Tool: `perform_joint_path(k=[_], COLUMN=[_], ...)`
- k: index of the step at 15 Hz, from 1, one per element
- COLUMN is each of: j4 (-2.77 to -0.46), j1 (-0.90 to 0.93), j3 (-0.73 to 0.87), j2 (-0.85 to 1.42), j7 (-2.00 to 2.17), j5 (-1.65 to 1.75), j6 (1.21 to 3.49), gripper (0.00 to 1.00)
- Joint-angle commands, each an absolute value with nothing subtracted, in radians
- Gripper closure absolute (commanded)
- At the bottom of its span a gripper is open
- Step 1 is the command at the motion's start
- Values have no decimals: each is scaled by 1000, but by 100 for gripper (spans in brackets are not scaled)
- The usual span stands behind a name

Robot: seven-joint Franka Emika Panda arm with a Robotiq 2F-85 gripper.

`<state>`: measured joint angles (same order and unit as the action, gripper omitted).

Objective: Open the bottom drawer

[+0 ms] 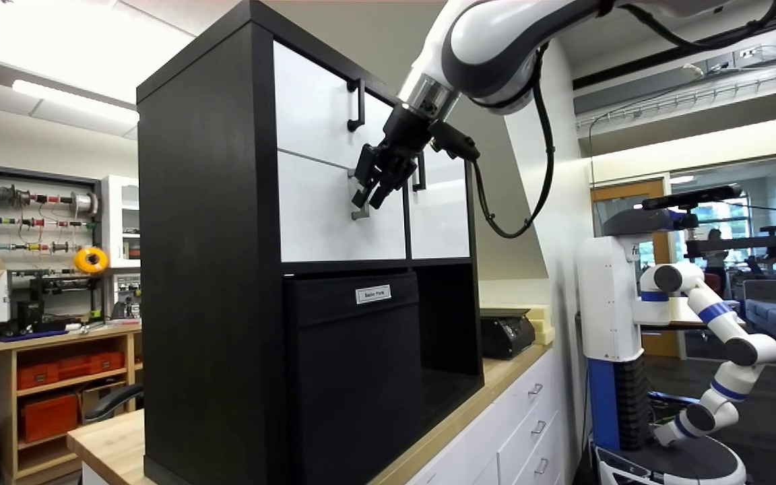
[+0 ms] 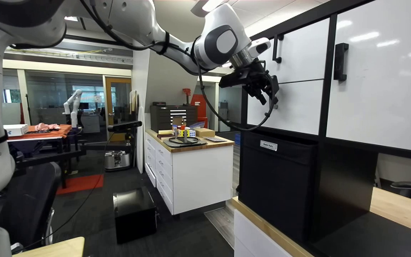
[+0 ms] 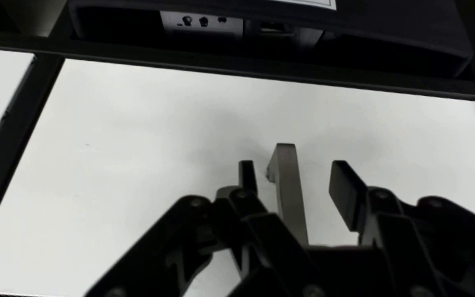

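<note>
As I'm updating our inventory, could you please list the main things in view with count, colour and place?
cabinet: one, black, on wooden worktop
upper front: one, white, in cabinet
bottom drawer: one, white, below upper front
cabinet door: one, white, beside both
bar handle: one, grey, on bottom drawer
dark handles: two, black, on upper front and cabinet door
fabric bin: one, black, below bottom drawer
chest: one, dark, on far counter
blue-banded robot: one, white and blue, in background
arm: one, white and grey, before cabinet
gripper: one, black, open, near bar handle

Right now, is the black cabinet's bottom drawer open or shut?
Shut: the bottom drawer looks flush with the upper white front in both exterior views.
</note>
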<state>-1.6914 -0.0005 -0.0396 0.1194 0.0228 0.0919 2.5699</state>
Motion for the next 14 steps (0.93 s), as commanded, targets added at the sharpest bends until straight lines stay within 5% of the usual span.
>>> perform_joint_path(k=[1, 4, 14], j4=[-1671, -1669, -1740], j1=[8, 6, 7], j3=[-24, -22, -24], j2=[128, 130, 80], j7=[27, 21, 13], j5=[98, 91, 89], j6=[2592, 2599, 2590], gripper=[77, 97, 95])
